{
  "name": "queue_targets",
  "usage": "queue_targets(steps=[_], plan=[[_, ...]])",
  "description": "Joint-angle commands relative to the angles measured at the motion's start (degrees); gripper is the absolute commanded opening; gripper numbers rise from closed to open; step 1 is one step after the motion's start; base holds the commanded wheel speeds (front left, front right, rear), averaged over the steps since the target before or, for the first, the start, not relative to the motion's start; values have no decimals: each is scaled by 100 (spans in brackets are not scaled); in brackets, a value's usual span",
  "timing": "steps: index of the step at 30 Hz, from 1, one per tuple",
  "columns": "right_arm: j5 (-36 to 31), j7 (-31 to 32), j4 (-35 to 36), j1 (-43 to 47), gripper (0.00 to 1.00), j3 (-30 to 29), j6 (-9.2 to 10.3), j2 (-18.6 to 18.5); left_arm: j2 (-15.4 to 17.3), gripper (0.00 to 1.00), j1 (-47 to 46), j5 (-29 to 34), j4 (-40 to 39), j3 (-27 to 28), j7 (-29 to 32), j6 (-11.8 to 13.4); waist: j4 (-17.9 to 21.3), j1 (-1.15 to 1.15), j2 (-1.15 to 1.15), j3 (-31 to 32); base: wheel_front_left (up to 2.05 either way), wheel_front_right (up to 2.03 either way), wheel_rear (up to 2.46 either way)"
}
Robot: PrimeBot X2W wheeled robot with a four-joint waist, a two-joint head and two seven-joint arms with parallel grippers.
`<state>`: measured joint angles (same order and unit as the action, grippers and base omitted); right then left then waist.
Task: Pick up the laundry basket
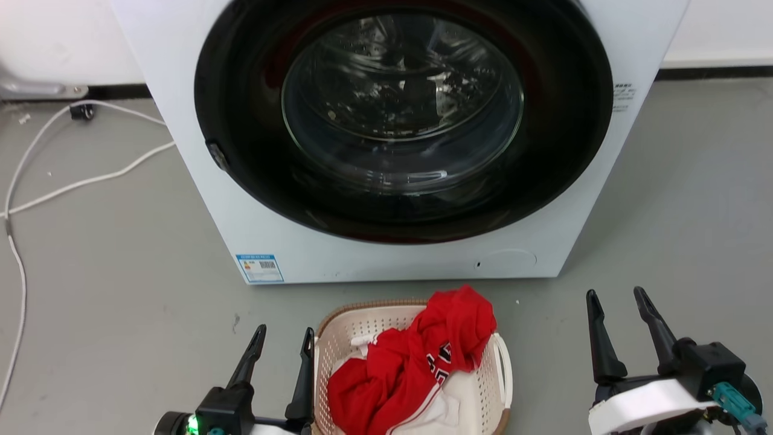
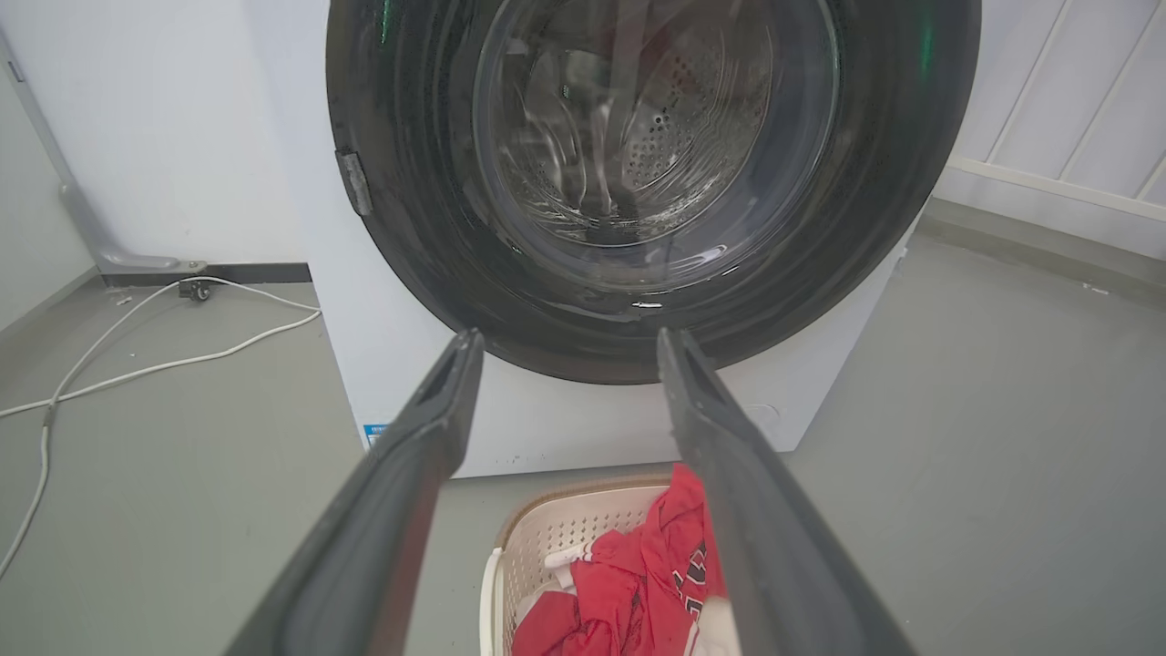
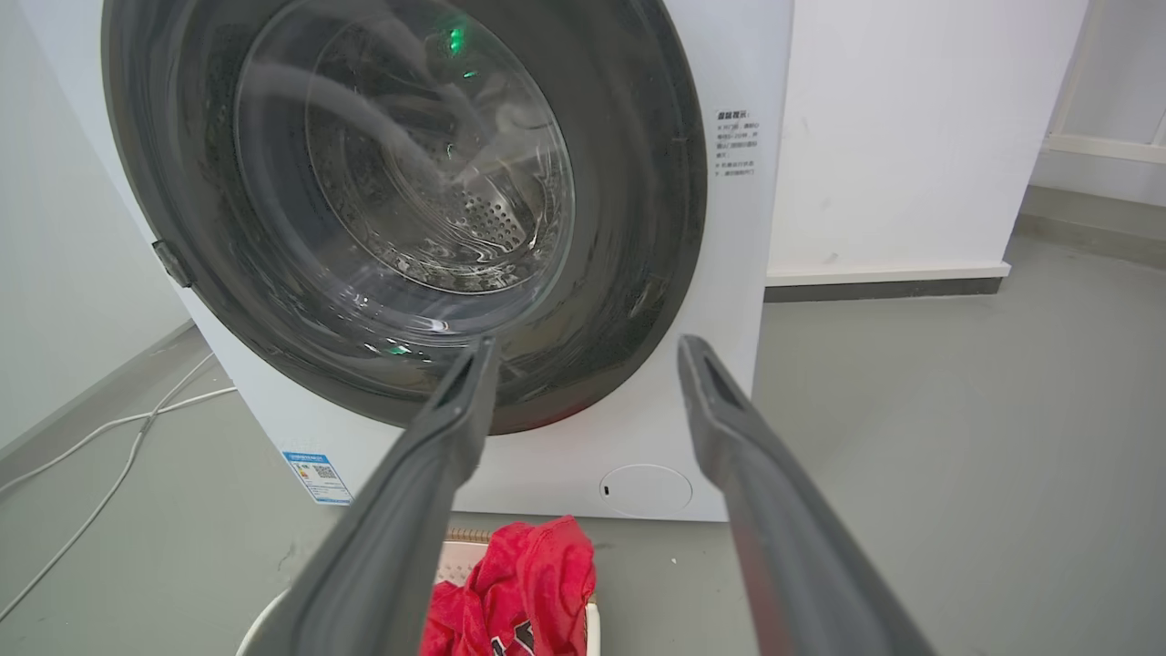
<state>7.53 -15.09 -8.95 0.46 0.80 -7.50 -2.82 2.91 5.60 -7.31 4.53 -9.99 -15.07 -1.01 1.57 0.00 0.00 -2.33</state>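
Note:
The laundry basket [image 1: 362,329] is cream-white and perforated with a brown rim, and it stands on the floor in front of the washing machine [image 1: 398,139]. Red and white clothes [image 1: 410,362] are heaped in it. A white loop handle [image 1: 504,368] shows on its right side. My left gripper [image 1: 285,338] is open just left of the basket's left rim, with nothing between its fingers. My right gripper [image 1: 616,299] is open further off to the right of the basket, also holding nothing. The left wrist view shows the basket [image 2: 556,533] below the fingers; the right wrist view shows the red clothes [image 3: 519,583].
The washing machine's round glass door [image 1: 401,103] is shut close behind the basket. White cables [image 1: 78,181] trail over the grey floor at the left. A white wall with a dark skirting [image 3: 893,287] stands to the right of the machine.

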Motion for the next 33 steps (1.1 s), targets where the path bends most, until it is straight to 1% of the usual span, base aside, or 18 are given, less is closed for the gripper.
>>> queue_targets(steps=[1,5,8,12,16,21,24,27,33], plan=[[-39,-12,-30,-98,100,6,2,-11,-3,100,-100,-19,11,21,-16,6,11,0,0,-152,0,0,0],[57,141,-202,-304,100,-41,2,-10,-2,100,-350,-31,128,67,-16,-2,28,0,0,-606,0,0,0],[10,351,-326,-545,100,-65,2,-10,-2,100,-626,17,349,106,-15,-101,37,0,0,-1017,0,0,0],[5,672,-514,-922,100,-51,2,-9,-2,100,-1136,84,852,172,-16,-240,20,0,0,-1532,0,0,0],[-65,1116,-847,-1342,100,59,2,-9,58,100,-1733,111,1668,303,-15,-314,22,0,0,-1995,0,0,0],[94,1607,-1478,-1964,100,263,3,-10,197,100,-2640,110,3043,354,15,-375,82,0,0,-2473,0,0,0],[209,1867,-1944,-2371,100,323,3,-11,321,100,-3188,80,3801,300,267,-452,111,0,0,-2746,0,0,0],[500,2101,-2497,-2738,100,339,3,-9,407,100,-3689,127,4487,100,639,-546,98,0,0,-2961,0,0,0],[647,2314,-3565,-3488,100,481,3,-9,463,100,-4495,-63,5395,-198,1155,-638,70,0,0,-3319,0,0,0]])
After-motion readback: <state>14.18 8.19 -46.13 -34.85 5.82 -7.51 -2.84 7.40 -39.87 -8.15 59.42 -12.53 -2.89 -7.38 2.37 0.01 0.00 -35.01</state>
